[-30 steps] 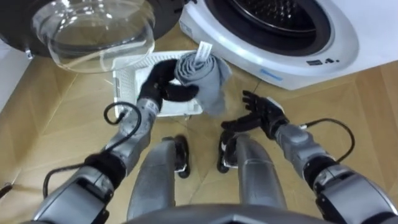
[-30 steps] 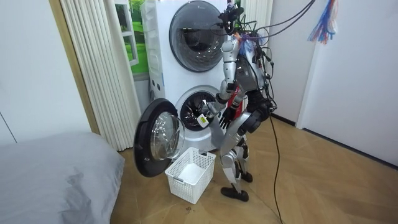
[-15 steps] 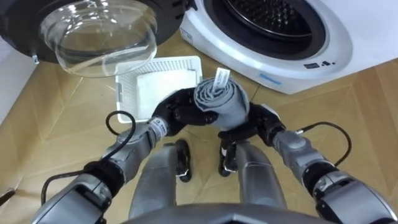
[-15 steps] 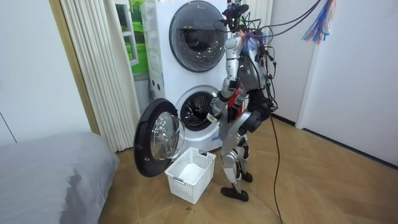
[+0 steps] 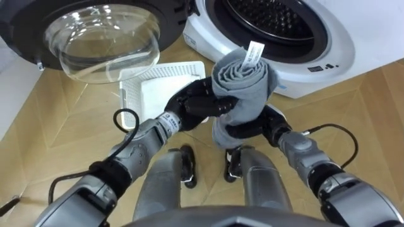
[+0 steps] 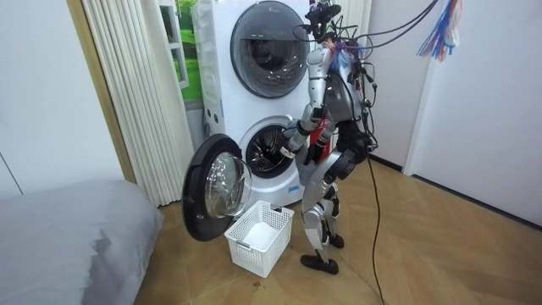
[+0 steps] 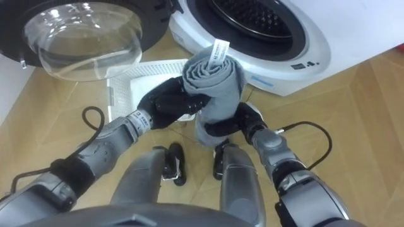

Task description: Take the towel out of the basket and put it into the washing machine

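Left hand (image 5: pixel 196 107) and right hand (image 5: pixel 252 129) clutch the rolled towel (image 5: pixel 243 85); it is mid-carry and next needs pushing into the washing machine (image 5: pixel 328 44).

left robot hand (image 5: pixel 197 104) black | right robot hand (image 5: pixel 255 128) black | forearms grey | black wrist cables | silver thighs

Lighting is bright and even across the room. The glass door (image 5: pixel 104 39) of the washing machine (image 5: pixel 344 44) shows pale glare patches. The drum (image 5: pixel 278 16) inside the washing machine is dark. The floor (image 5: pixel 60 126) beside the washing machine carries only faint, soft shadows.
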Available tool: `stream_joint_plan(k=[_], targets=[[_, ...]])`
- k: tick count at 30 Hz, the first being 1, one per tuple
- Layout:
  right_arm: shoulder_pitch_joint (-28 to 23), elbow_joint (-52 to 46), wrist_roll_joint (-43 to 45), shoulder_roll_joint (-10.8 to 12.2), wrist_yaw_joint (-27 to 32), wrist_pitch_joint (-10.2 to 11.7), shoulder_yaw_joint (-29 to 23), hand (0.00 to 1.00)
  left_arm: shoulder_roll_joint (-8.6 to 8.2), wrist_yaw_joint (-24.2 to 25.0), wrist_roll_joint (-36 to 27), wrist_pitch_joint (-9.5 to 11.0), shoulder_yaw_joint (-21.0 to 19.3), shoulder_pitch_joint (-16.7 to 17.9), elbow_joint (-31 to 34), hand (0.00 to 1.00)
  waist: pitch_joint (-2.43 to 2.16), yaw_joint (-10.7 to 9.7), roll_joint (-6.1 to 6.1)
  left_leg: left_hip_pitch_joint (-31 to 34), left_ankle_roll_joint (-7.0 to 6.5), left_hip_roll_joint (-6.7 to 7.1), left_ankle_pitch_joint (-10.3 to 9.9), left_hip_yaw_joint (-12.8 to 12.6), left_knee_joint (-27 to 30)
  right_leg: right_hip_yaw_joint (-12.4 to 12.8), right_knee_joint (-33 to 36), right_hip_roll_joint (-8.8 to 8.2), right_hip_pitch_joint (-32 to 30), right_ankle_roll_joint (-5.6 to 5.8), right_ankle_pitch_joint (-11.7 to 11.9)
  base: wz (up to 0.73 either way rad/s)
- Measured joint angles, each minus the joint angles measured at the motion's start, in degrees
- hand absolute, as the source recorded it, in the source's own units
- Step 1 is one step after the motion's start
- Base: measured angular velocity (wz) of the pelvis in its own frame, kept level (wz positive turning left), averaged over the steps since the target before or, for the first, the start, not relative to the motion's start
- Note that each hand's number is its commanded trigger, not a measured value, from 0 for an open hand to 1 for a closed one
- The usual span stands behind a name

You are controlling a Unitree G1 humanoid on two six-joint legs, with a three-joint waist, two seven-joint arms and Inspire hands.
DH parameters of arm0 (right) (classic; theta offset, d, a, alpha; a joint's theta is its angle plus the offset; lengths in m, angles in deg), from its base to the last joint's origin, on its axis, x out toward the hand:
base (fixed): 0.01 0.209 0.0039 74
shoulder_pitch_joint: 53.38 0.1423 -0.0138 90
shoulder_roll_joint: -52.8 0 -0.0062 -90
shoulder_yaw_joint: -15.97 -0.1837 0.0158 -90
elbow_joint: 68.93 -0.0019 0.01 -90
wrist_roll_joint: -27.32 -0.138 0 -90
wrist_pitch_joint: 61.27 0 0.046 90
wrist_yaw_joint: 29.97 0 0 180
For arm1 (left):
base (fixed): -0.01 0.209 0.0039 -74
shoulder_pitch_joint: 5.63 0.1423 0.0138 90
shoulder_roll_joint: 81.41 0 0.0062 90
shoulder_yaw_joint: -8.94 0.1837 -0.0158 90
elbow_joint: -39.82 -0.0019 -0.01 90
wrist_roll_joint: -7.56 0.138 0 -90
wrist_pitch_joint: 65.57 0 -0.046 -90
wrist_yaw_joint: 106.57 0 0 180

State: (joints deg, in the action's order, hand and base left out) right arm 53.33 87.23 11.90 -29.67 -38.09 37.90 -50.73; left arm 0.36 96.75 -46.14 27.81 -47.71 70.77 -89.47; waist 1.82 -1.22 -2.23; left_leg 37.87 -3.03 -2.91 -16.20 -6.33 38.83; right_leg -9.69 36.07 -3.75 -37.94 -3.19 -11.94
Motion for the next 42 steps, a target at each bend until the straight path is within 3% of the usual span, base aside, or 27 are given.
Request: stream_joint_plan(k=[8,9,10,11,16,23,25,27,32,38,42], targets=[[0.19,0.0,0.71,1.32,-0.09,0.02,-2.18,1.0,-0.58,0.0,0.0,-0.59,-2.23,-0.28,0.32,1.0,0.01,-0.09,0.0,0.64,0.14,-0.62,0.05,0.17,-0.35,-0.43,-1.31,0.66,-0.07,-0.24,0.32,-0.01],[0.25,0.0,0.71,1.37,-0.07,0.01,-2.22,1.0,-0.59,0.0,0.0,-0.65,-2.59,-0.3,0.32,0.6,0.01,-0.08,0.0,0.67,0.14,-0.62,0.05,0.21,-0.37,-0.47,-1.34,0.66,-0.06,-0.25,0.31,0.0],[0.25,0.0,0.71,1.37,-0.06,-0.02,-2.23,1.0,-0.59,0.0,0.0,-0.73,-2.79,-0.3,0.32,0.03,0.02,-0.07,0.0,0.69,0.14,-0.62,0.05,0.22,-0.37,-0.48,-1.36,0.66,-0.07,-0.25,0.31,0.0],[0.26,-0.02,0.7,1.31,-0.05,-0.18,-2.36,1.0,-0.64,0.0,0.0,-0.82,-2.97,-0.3,0.32,0.0,0.03,-0.02,0.01,0.69,0.14,-0.58,0.05,0.22,-0.45,-0.52,-1.39,0.61,-0.07,-0.25,0.3,0.0],[0.86,-0.07,0.71,1.41,-0.01,-1.38,-4.87,1.0,-0.75,0.0,-1.85,-0.92,-2.89,-0.26,0.32,0.0,0.14,0.57,-0.17,0.56,0.14,-0.4,0.06,0.13,-0.85,-0.64,-1.51,0.35,-0.12,-0.24,0.31,0.0],[0.81,1.05,-0.95,0.37,1.85,-6.35,-7.36,1.0,-0.33,2.25,-7.62,-0.82,-4.82,1.22,-0.02,0.0,0.3,5.35,-0.39,0.69,0.61,0.41,1.21,0.22,-3.27,-0.63,-2.0,-0.14,-1.05,-0.5,0.29,0.03],[0.87,1.24,-3.16,-0.63,1.82,-7.03,-8.19,1.0,-0.25,2.15,-7.33,-0.96,-6.46,1.88,-1.47,0.0,0.64,6.48,-0.89,0.72,0.65,0.56,1.42,0.38,-3.62,-0.85,-2.04,-0.28,-1.09,-0.61,0.16,0.13],[1.53,1.47,-7.42,-1.64,1.78,-7.93,-9.6,1.0,0.3,1.98,-5.11,-0.85,-9.9,2.51,-4.23,0.0,1.05,7.38,-1.53,1.49,0.88,0.67,1.56,1.24,-3.58,-1.76,-2.24,-0.4,-1.3,-0.76,-0.02,0.16],[5.33,7.16,-16.65,-3.19,-1.32,-9.56,-9.98,1.0,2.43,-0.81,2.51,-1.1,-14.34,4.57,-6.47,0.0,1.18,9.11,-1.32,2.42,1.14,0.96,1.84,2.3,-3.43,-2.85,-2.06,-0.61,-1.73,-0.93,-0.16,0.13],[7.81,9.55,-21.95,-5.02,-4.59,-11.28,-11.24,1.0,2.42,-4.15,13.51,-1.62,-17.56,4.43,-7.57,0.0,1.87,9.72,-0.37,3.89,0.7,2.41,2.65,2.93,-3.41,-3.44,-0.35,-2.36,-3.49,-0.68,-0.9,0.14],[9.38,11.19,-24.08,-6.52,-6.54,-12.84,-13.39,1.0,2.1,-5.71,18.32,-1.88,-17.43,3.88,-8.15,0.0,2.01,9.15,-0.14,5.68,0.17,3.99,3.4,4.07,-3.5,-4.79,1.53,-4.32,-5.15,-0.36,-1.66,0.27]])
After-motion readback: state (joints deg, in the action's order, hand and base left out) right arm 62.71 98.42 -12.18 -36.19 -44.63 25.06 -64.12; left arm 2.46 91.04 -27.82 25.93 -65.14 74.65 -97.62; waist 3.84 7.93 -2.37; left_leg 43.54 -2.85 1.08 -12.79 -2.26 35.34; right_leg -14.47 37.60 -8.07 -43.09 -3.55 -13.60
